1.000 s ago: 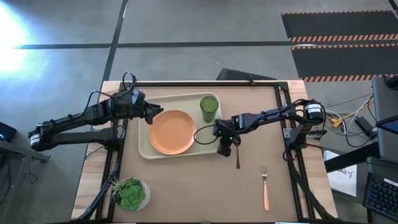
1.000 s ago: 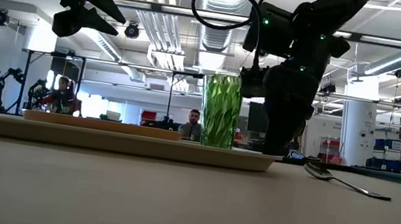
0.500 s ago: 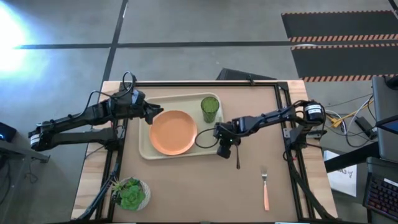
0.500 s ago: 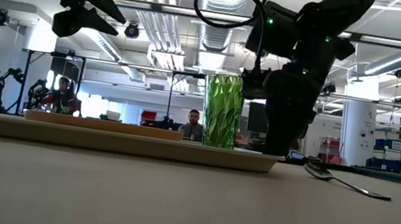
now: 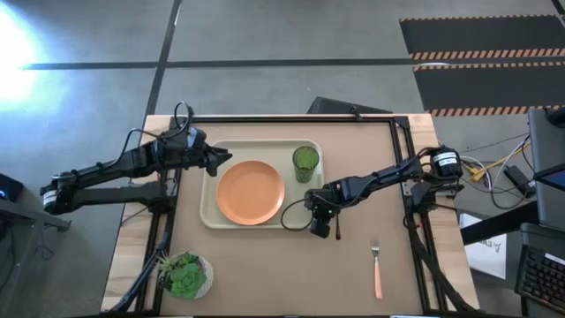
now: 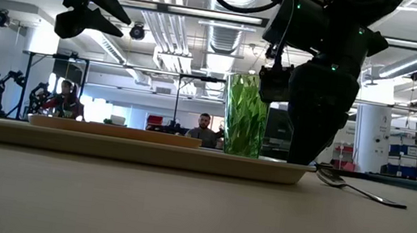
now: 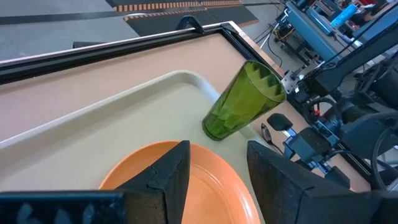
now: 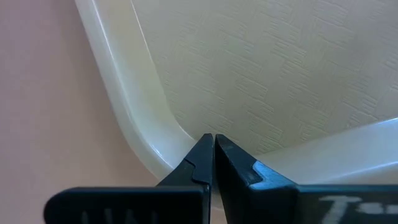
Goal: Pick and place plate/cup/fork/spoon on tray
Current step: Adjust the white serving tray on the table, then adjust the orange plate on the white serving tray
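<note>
At the near right corner of the large cream rectangular tray (image 5: 212, 208), my right gripper (image 5: 320, 228) had its fingers pinched on the rim, with the small dark metal spoon (image 5: 337, 231) just beside it on the tabletop, handle pointing toward me.

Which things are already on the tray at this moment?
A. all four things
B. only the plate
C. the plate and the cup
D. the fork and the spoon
C. In the high view the orange plate and the green cup stand on the tray, while the spoon and the fork lie on the table to its right.
</note>
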Robot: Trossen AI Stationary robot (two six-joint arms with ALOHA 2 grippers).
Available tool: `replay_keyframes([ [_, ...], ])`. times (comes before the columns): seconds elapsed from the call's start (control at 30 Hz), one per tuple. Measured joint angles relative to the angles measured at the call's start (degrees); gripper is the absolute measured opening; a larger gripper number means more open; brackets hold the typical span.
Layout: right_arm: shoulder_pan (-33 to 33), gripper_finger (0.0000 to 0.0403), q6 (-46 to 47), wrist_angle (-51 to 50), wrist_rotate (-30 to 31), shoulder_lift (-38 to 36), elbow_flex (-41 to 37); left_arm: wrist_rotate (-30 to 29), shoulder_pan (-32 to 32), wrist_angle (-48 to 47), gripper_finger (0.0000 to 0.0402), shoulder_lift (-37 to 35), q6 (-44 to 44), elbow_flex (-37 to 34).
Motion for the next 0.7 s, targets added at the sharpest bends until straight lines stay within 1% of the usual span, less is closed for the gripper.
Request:
replay_keyframes([
  [0.13, -0.1, 0.0008, 0.2, -0.3, 0.5, -0.4, 0.0, 0.0, 0.0, 0.0, 0.0141, 0.0, 0.0, 0.0],
  [0.27, -0.1, 0.0008, -0.5, -0.4, 3.4, -1.8, 0.8, 0.0, 0.0, 0.0, 0.0141, 0.1, 0.0, 0.0],
  [0.4, -0.4, 0.0008, -1.6, -0.3, 4.5, -5.8, 4.1, 0.0, 0.0, 0.0, 0.0141, 0.7, 0.5, 0.0],
  [0.5, -0.5, 0.0008, -4.8, -0.4, 5.9, -9.8, 7.8, 0.0, 0.0, 0.0, 0.0140, 1.7, 1.5, 0.0],
  [0.6, -0.5, 0.0009, -8.7, -0.2, 8.6, -14.4, 12.1, 0.0, -0.1, 0.0, 0.0124, 3.5, 1.9, 0.0],
  [0.7, -0.6, 0.0009, -11.8, 0.0, 11.8, -19.5, 16.0, 0.0, -0.1, -0.1, 0.0082, 6.1, 1.9, -0.1],
])
